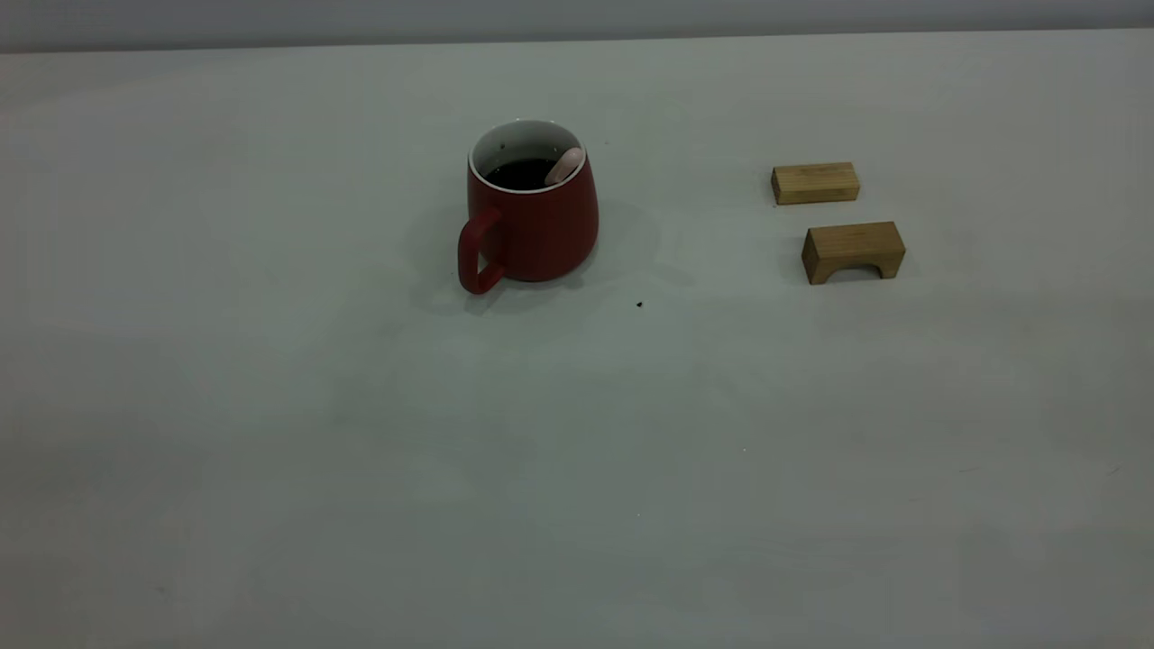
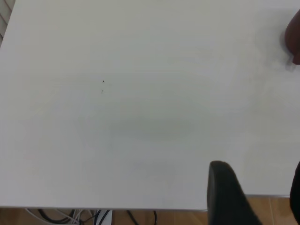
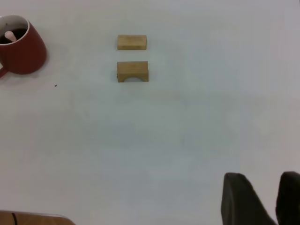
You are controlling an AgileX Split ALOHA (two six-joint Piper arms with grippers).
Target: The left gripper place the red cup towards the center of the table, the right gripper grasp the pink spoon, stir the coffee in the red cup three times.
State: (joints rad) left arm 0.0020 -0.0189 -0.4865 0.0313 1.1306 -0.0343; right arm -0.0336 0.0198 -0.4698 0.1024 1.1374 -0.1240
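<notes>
The red cup (image 1: 541, 225) stands upright near the middle of the table (image 1: 577, 451), its handle toward the front left. Dark coffee (image 1: 521, 173) fills it. The pink spoon (image 1: 564, 167) leans inside against the rim, with only its pink handle end showing. Neither gripper appears in the exterior view. In the right wrist view the cup (image 3: 23, 54) and spoon (image 3: 9, 34) are far from my right gripper (image 3: 262, 180), which is open by a narrow gap and empty. My left gripper (image 2: 260, 171) hangs part open over the table's edge, with a sliver of the cup (image 2: 294, 37) far off.
Two tan wooden blocks lie to the right of the cup: a flat one (image 1: 815, 183) and an arch-shaped one (image 1: 853, 251) in front of it. A small dark speck (image 1: 639, 305) sits just in front of the cup.
</notes>
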